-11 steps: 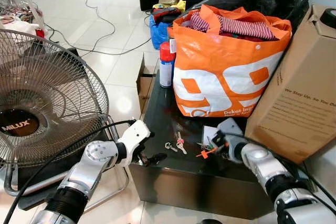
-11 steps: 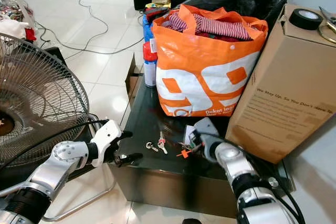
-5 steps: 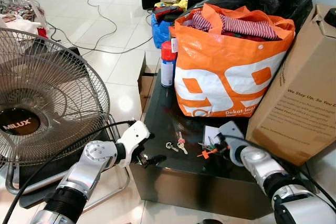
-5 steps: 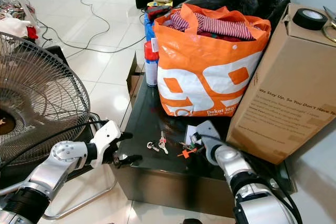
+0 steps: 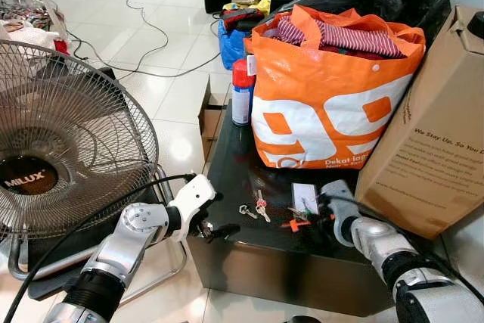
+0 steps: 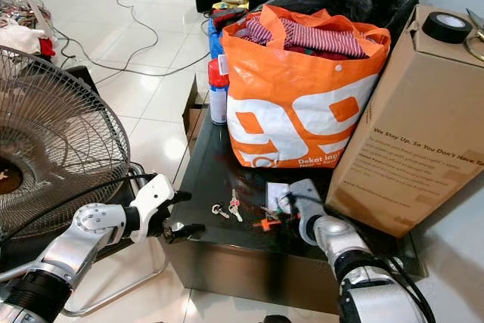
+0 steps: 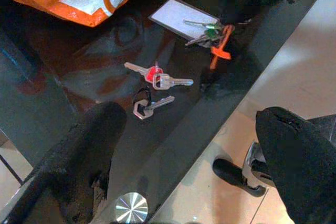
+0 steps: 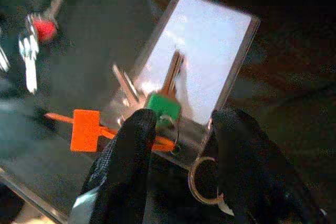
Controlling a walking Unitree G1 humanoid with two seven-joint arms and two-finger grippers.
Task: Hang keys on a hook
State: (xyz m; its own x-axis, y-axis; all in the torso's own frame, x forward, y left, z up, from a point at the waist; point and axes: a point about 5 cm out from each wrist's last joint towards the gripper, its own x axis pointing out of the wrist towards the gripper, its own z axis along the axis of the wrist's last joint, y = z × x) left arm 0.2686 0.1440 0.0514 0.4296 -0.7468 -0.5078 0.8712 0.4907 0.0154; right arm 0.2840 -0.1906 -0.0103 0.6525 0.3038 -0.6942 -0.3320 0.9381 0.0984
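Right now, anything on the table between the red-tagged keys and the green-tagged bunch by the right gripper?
No: bare black tabletop between the red keys and the green bunch, clearest in the left wrist view. The right gripper sits open over the bunch.

Dark table (image 5: 227,158): I see bare top along its left side. Orange bag (image 5: 325,96) blocks the back; spray can (image 5: 240,93) just beside it at the back left corner. Cardboard box (image 5: 423,134) walls the right side. Fan (image 5: 64,138) stands close on the floor left of the table. Front edge open.
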